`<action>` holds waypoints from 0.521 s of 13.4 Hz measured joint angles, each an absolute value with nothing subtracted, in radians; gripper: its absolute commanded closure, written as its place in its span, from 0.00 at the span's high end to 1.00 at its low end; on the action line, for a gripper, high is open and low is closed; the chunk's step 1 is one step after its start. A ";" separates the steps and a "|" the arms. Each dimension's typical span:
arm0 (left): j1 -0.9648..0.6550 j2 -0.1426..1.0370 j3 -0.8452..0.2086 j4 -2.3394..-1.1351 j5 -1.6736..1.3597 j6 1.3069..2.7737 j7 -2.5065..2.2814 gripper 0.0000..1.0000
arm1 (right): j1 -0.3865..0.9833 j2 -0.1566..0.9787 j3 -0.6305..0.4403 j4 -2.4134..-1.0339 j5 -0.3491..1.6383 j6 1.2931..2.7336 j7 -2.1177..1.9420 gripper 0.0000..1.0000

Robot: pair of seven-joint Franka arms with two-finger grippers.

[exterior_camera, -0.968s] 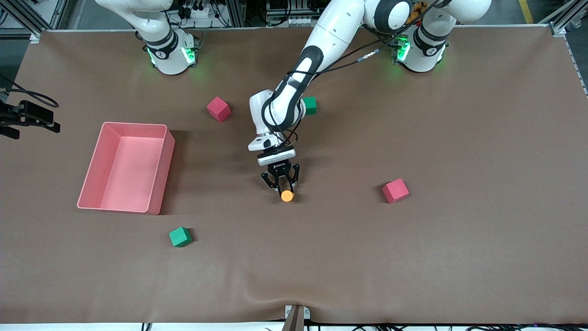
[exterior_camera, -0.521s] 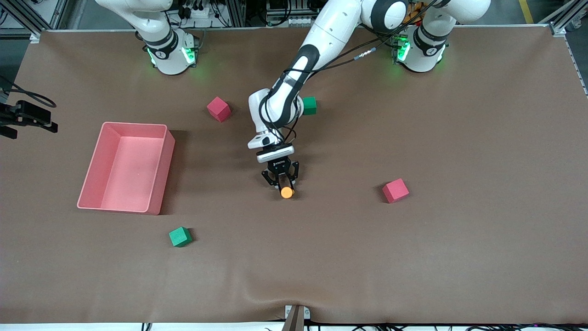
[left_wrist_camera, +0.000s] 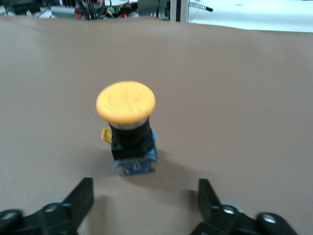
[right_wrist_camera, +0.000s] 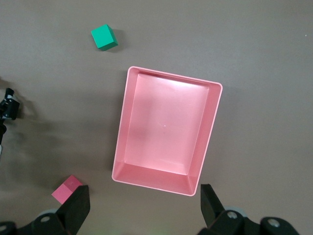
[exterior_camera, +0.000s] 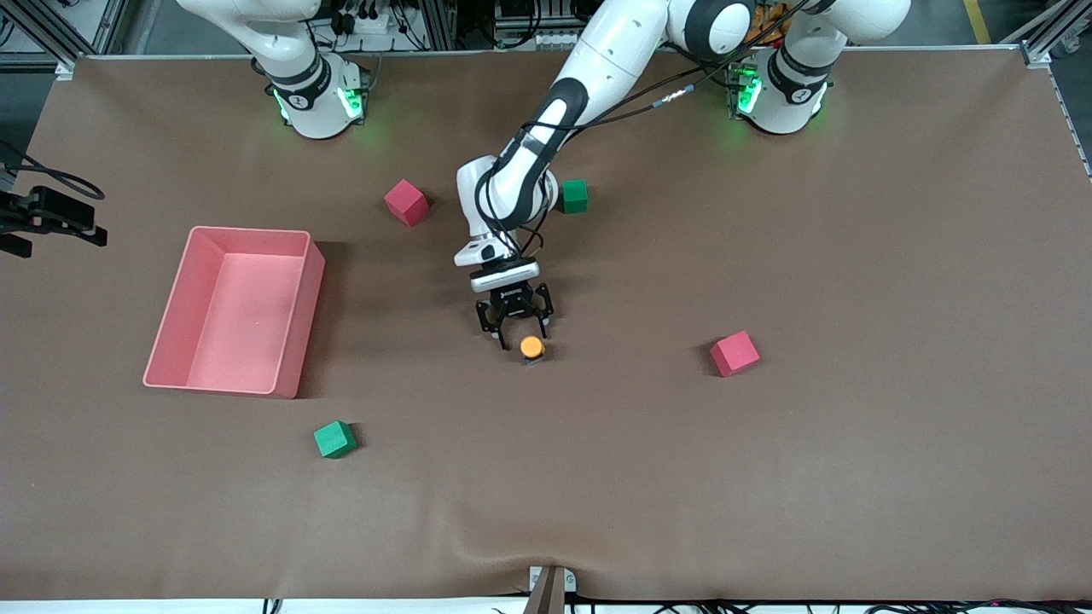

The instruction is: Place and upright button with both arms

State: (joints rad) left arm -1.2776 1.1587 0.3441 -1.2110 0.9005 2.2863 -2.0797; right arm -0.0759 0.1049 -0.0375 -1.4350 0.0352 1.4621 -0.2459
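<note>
The button [exterior_camera: 531, 347] stands upright on the brown table mat, orange cap up, near the middle of the table. In the left wrist view its cap [left_wrist_camera: 126, 102] sits on a black and blue body. My left gripper [exterior_camera: 514, 329] is open just beside the button on the side toward the robots' bases, low over the mat. Its fingers [left_wrist_camera: 78, 200] stand apart from the button, and nothing is between them. My right gripper [right_wrist_camera: 144, 211] is open and empty, high above the pink bin [right_wrist_camera: 171, 76].
The pink bin [exterior_camera: 317, 281] lies toward the right arm's end. One red cube [exterior_camera: 406, 202] and one green cube [exterior_camera: 575, 196] lie near the bases. Another red cube [exterior_camera: 734, 353] and another green cube [exterior_camera: 334, 439] lie nearer the front camera.
My left gripper has opened and let go of the button, then drawn back a little toward the bases. The button now stands free on the mat.
</note>
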 measured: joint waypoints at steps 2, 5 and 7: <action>-1.280 1.140 0.336 -1.197 0.818 2.284 -2.080 1.00 | -0.076 0.105 -0.037 -1.435 0.035 1.462 -0.246 1.00; -1.280 1.075 0.294 -1.189 0.717 2.214 -2.078 1.00 | -0.076 0.105 -0.037 -1.435 0.035 1.462 -0.246 1.00; -1.280 1.024 0.280 -1.186 0.608 2.184 -2.034 1.00 | -0.076 0.105 -0.037 -1.435 0.035 1.462 -0.246 1.00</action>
